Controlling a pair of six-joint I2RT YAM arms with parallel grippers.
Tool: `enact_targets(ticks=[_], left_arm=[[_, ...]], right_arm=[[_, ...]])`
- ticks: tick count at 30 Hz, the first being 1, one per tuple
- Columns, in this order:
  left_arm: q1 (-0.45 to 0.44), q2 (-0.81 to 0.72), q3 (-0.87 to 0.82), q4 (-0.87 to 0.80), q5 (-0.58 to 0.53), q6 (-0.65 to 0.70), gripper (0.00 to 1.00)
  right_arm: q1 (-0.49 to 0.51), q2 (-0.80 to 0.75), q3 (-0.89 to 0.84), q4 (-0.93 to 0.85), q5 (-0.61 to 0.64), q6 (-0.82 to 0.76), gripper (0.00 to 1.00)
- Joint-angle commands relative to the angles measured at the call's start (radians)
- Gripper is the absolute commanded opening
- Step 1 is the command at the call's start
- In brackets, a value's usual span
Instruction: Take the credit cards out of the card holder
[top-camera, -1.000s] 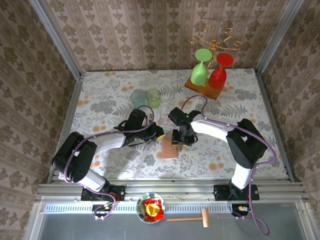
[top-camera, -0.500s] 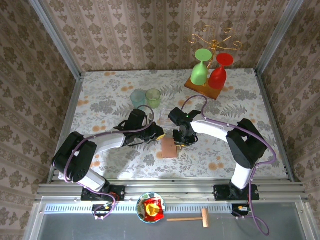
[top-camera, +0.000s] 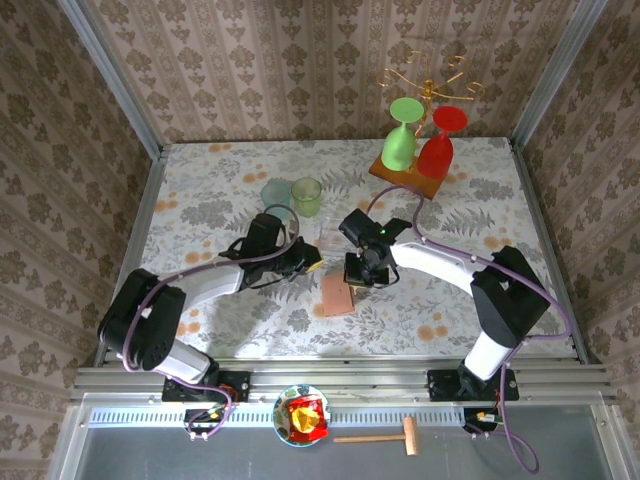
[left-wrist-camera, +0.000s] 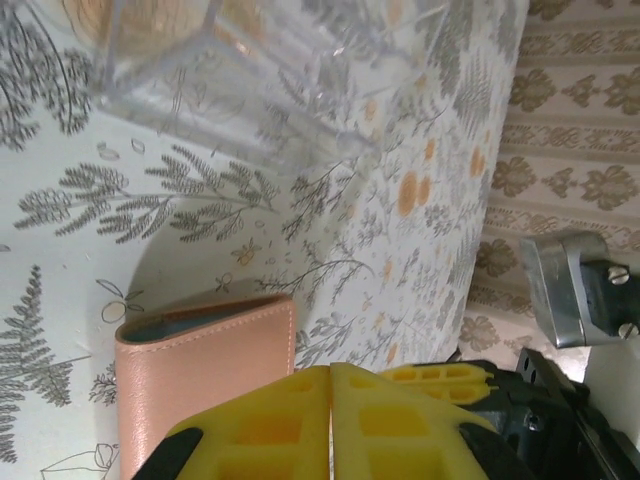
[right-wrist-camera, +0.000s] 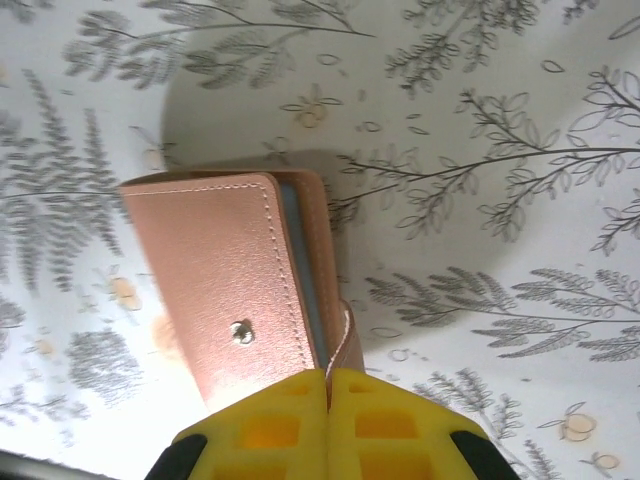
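card holder (right-wrist-camera: 225, 290) lies folded on the floral table (top-camera: 200, 200), insides hidden; right gripper (right-wrist-camera: 328, 400) pinches its edge, left gripper (left-wrist-camera: 331, 400) closed empty beside it, fingers clear of its near end

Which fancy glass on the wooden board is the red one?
In the top view, the right-hand goblet is red; the left goblet beside it is green.

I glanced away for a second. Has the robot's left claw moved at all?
Yes. The left gripper has pulled back slightly to the left, nearer the pale blue cup and away from the wallet.
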Motion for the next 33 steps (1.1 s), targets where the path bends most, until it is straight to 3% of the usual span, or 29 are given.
enact_targets(ticks=[1,12,20,33], left_arm=[[0.039,-0.064,-0.007,-0.070,-0.006,0.048,0.09],[0.158,-0.158,-0.001,-0.221,0.014,0.137,0.09],[0.159,-0.168,0.008,-0.238,0.020,0.145,0.09],[0.130,-0.125,0.021,-0.237,0.026,0.160,0.08]], right_arm=[[0.018,-0.044,0.047,0.017,-0.046,0.055,0.00],[0.074,-0.081,0.103,0.054,-0.050,0.175,0.00],[0.090,-0.108,0.088,0.104,-0.043,0.243,0.00],[0.090,-0.101,0.094,0.088,-0.052,0.220,0.00]])
